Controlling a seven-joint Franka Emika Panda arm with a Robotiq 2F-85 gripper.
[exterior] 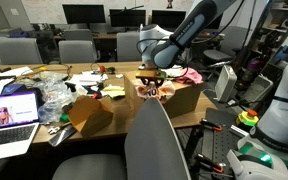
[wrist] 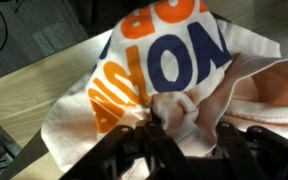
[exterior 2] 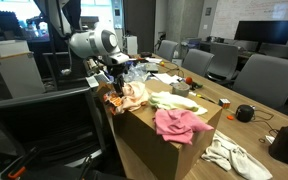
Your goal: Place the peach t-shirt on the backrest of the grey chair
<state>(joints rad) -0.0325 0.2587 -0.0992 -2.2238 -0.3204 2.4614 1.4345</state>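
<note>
The peach t-shirt (exterior 2: 132, 96) lies bunched on the near corner of a closed cardboard box (exterior 2: 149, 145) on the table. In the wrist view it shows at the right (wrist: 274, 88), beside a white cloth with orange and blue print (wrist: 154, 60). My gripper (wrist: 174, 125) is down on the pile, its fingers closing round a pale peach fold. It also shows in both exterior views (exterior: 152, 82) (exterior 2: 117, 80). The grey chair's backrest (exterior: 159, 140) stands in front of the box, on the near side of the table.
A pink cloth (exterior 2: 179, 125) lies on the box and a white one (exterior 2: 229, 155) beside it. A second cardboard box (exterior: 89, 115), a laptop (exterior: 9, 115) and clutter are on the table. More grey chairs (exterior 2: 269, 75) line the far side.
</note>
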